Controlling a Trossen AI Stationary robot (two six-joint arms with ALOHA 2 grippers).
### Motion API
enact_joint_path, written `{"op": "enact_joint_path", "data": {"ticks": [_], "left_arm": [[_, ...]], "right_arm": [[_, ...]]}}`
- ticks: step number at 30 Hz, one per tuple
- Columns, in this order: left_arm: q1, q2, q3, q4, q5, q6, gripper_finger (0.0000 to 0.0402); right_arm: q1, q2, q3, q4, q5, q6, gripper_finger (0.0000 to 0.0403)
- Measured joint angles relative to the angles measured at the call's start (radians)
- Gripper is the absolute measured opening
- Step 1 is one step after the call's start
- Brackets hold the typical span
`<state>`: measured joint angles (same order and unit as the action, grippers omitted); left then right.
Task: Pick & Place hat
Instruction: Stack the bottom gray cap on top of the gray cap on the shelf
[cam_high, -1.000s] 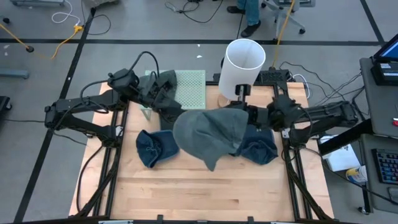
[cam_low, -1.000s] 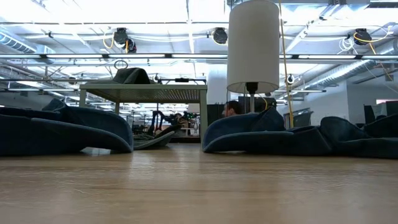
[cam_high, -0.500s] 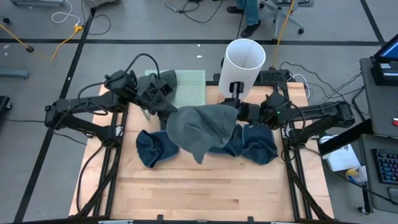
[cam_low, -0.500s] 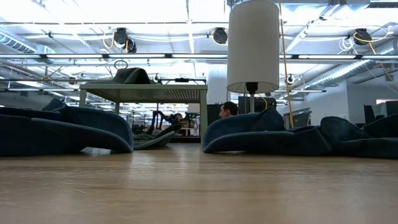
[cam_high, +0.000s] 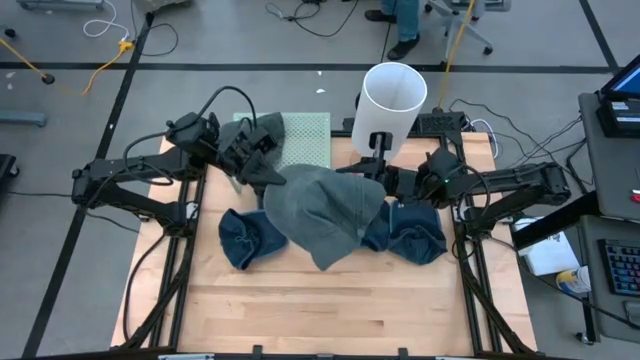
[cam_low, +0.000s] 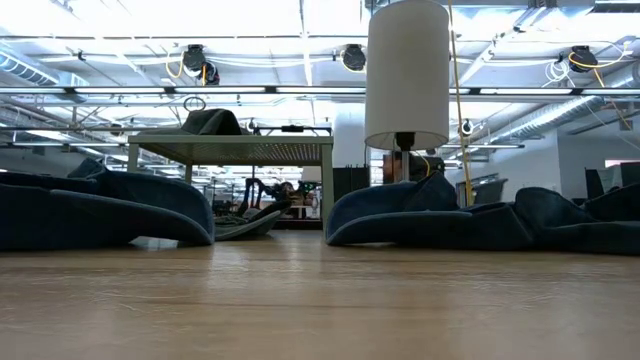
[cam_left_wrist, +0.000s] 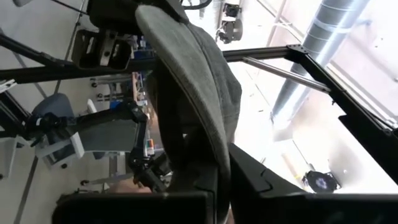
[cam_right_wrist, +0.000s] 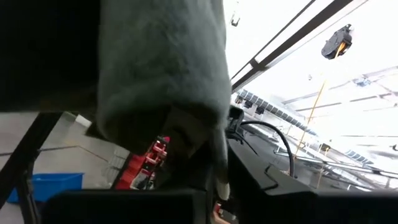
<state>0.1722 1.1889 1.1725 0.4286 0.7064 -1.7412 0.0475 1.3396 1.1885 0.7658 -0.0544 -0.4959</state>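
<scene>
Wooden tabletop in a cable-strewn lab, seen from overhead w/ both arms at work: grey cloth hat hangs stretched between left gripper and right gripper, each w/ fingers pinched shut on an edge of the fabric, per wrist views. Hat is lifted above the table's middle, over two dark blue hats, one at left, one at right. Behind stand a green mesh rack, another hat on it, and a white cylinder. Step looks like mid-handover, right gripper to left. Next move prob calls for the right gripper to let go of the hat while the left keeps its hold
</scene>
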Motion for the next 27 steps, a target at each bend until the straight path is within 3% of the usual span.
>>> {"op": "enact_joint_path", "data": {"ticks": [8, 18, 22, 27], "left_arm": [[0.024, 0.0, 0.0, 0.014, 0.042, -0.008, 0.0012], [0.093, 0.0, 0.0, 0.048, 0.097, -0.019, 0.0013], [0.121, 0.0, 0.0, 0.048, 0.109, 0.004, 0.0008], [0.164, 0.0, 0.0, 0.048, 0.145, 0.008, 0.0008]], "right_arm": [[0.026, -0.043, 0.0, -0.132, 0.021, -0.021, 0.0126], [0.143, -0.197, 0.0, -0.406, 0.296, 0.075, 0.0286], [0.214, -0.258, 0.0, -0.495, 0.456, 0.177, 0.0317], [0.302, -0.327, 0.0, -0.575, 0.5, 0.278, 0.0326]]}}
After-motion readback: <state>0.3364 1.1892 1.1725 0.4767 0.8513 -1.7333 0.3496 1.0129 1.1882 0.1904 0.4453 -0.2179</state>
